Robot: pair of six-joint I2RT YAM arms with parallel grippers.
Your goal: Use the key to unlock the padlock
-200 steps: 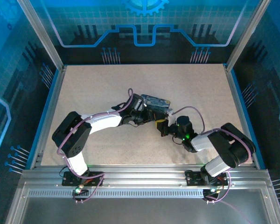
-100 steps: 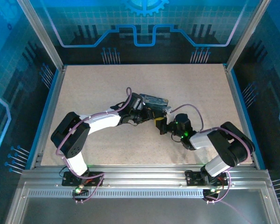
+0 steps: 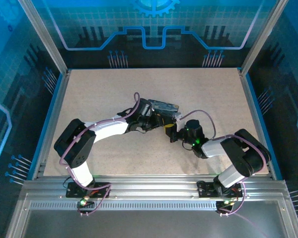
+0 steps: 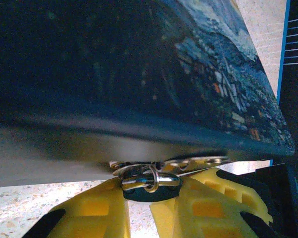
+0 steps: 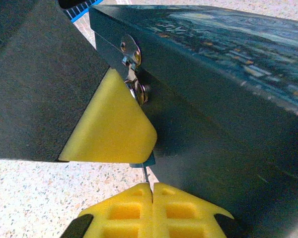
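- Padlock [image 4: 149, 191]: small dark body with a silvery shackle. It hangs from the hasp [image 4: 188, 162] on the front wall of the tin, near the table's middle where both arms meet. It is pinched between yellow pads, evidently so it cannot swing or turn away when the key presses in.
- Left gripper [image 4: 139, 212]: the jaws are narrowed to a small gap, and the padlock body fills that gap. The pads [image 4: 89, 213] sit one on each side of it. Its role, by judgement, is that of a vice, leaving the lock's lower end turned toward the other arm.
- Key [image 5: 145, 175]: a thin metal sliver standing up out of the right gripper. Its tip is just beneath the lock's lower end, touching or very nearly so. Whether it has entered the keyway cannot be told.
- Right gripper [image 5: 152, 204]: fully closed, with the pads [image 5: 124, 210] pressed together on the key's head and only the blade free. The key is held short, likely for stiffness during insertion and turning.
- Tin [image 5: 228, 74]: dark blue with a starry swirl print, sitting mid-table [image 3: 99, 89]. It serves as the anchor for the hasp, so the lock can only be worked close against its wall.
- Step in hand, by judgement: lining the blade up with the keyway. The turn and the shackle release are not yet done.
- Risk: the sliver of a key may twist or slip in the soft pads if it meets the lock off-axis.
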